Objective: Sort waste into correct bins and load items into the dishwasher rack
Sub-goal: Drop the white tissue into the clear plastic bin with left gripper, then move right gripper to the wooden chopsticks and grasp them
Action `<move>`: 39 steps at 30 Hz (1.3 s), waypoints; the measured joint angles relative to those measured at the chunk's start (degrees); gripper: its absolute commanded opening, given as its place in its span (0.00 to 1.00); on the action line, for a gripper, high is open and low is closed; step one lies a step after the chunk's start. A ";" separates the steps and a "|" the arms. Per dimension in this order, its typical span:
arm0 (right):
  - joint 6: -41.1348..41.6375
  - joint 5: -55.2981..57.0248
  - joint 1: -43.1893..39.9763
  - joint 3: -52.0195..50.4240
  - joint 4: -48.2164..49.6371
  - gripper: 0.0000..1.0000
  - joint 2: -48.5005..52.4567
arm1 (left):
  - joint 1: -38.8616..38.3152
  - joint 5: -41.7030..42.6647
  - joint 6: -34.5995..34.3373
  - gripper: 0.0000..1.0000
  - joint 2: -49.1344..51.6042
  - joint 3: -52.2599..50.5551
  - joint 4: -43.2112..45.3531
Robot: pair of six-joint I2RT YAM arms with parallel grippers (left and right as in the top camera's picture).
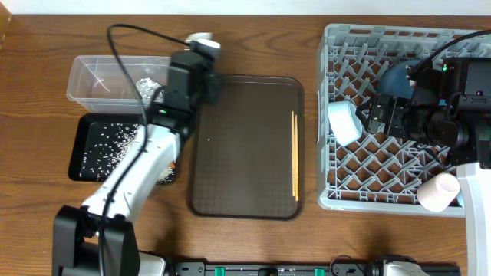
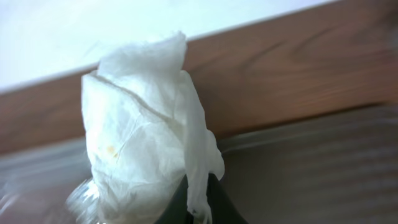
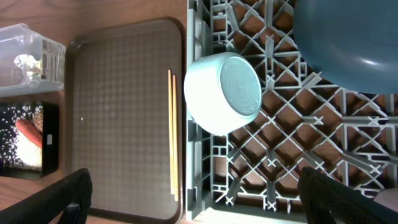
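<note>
My left gripper (image 2: 199, 202) is shut on a crumpled white paper (image 2: 143, 130) and holds it up over the far edge of the table. In the overhead view the paper (image 1: 202, 37) hangs just right of the clear tub (image 1: 92, 69). The black tray (image 1: 80, 157) holds white grains (image 1: 107, 142) and an orange carrot piece (image 3: 28, 132). My right gripper (image 3: 205, 199) is open and empty over the grey rack (image 1: 399, 195). The white-and-blue bowl (image 3: 224, 93), the dark blue dish (image 3: 348, 43) and the pink cup (image 1: 439, 192) are in the rack. The chopsticks (image 1: 294, 153) lie on the brown serving tray.
The brown serving tray (image 1: 245, 146) lies between the bins and the rack. A shiny crinkled thing (image 1: 147, 86) lies in the clear tub. My left arm reaches across the black tray's right side. The small blue cup is out of view.
</note>
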 measured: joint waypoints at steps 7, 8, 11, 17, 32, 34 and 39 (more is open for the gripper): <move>0.00 0.00 0.00 0.00 0.11 0.98 0.00 | 9.27 0.15 -1.49 0.59 8.52 0.00 3.10; 0.00 0.00 0.00 0.00 0.13 0.98 0.00 | 9.70 0.39 -1.49 0.59 9.20 -0.02 3.39; 0.00 0.00 0.00 0.00 0.09 0.98 0.00 | 9.92 0.83 -1.49 0.59 9.35 -0.02 3.48; -0.02 0.00 0.02 0.00 0.04 0.92 0.00 | 9.49 3.65 -3.41 0.60 -0.81 -0.07 -6.80; 5.86 8.94 20.85 0.02 4.57 0.77 4.17 | 9.46 12.63 -13.75 0.66 -31.15 0.44 -47.45; 8.48 9.75 24.37 0.02 5.95 0.72 7.23 | 9.46 12.72 -14.36 0.69 -31.12 0.44 -50.62; 14.03 12.66 29.88 0.02 8.28 0.69 17.94 | 9.46 14.16 -15.02 0.78 -29.29 0.42 -55.89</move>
